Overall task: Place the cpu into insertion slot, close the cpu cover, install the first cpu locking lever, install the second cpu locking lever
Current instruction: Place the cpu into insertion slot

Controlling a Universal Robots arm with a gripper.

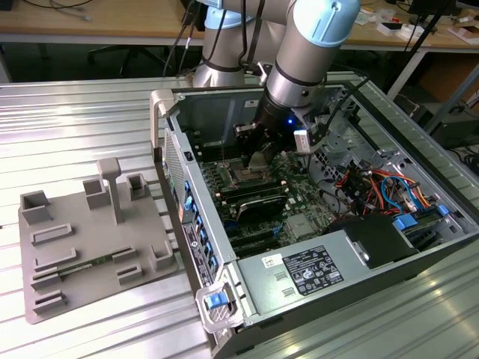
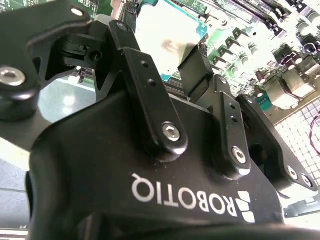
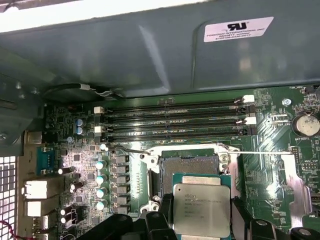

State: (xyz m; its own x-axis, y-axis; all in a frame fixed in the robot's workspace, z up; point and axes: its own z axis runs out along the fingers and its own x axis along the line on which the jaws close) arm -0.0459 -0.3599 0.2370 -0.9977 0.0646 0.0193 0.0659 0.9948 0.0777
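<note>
Chip: flat, square, silvery-grey metal-topped cpu (image 3: 201,210), green-edged, partly over the slot.
Slot: dark, square, silver-rimmed insertion slot (image 3: 189,164) in green circuit board (image 3: 265,165).
Claw: black metal claw (image 2: 156,44) pinching cpu's opposite edges.

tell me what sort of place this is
Probably a robotics lab or test workshop: a robot arm holds the cpu inside an open computer case on a ribbed metal table, with a grey fixture tray beside it and wooden desks behind.
</note>
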